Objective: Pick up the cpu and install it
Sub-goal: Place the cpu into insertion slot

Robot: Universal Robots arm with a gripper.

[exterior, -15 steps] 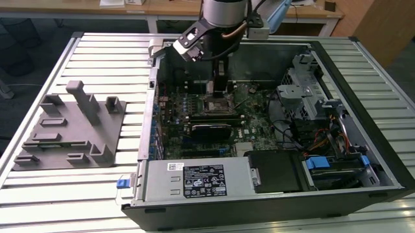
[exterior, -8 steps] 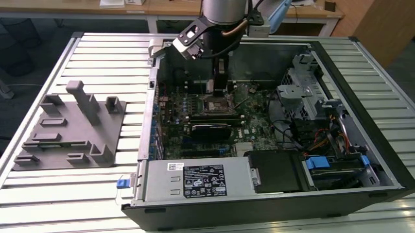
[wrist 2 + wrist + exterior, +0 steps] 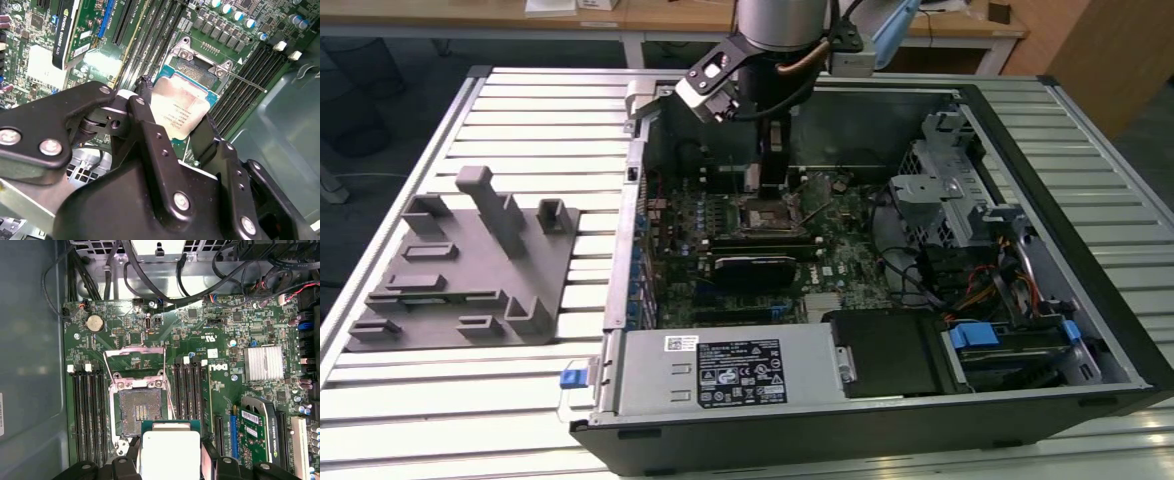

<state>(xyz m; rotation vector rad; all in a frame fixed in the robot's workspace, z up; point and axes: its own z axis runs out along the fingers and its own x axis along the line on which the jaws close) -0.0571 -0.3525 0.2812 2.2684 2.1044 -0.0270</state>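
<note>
Background: slatted table (image 3: pixel 520 100) w/ open PC case (image 3: pixel 854 435); gripper (image 3: pixel 769 168) over the mobo (image 3: pixel 838 215), clamped on the cpu (image 3: pixel 180 112), held flat, apparently just clear of the open socket (image 3: pixel 767 213) at approx. 12 o'clock from it in the exterior view.

table (image 3: pixel 520 110): slatted metal | exterior view's left: grey fixture (image 3: pixel 460 270) flat on slats | middle/right: open pc case (image 3: pixel 881 438) on its side
</note>
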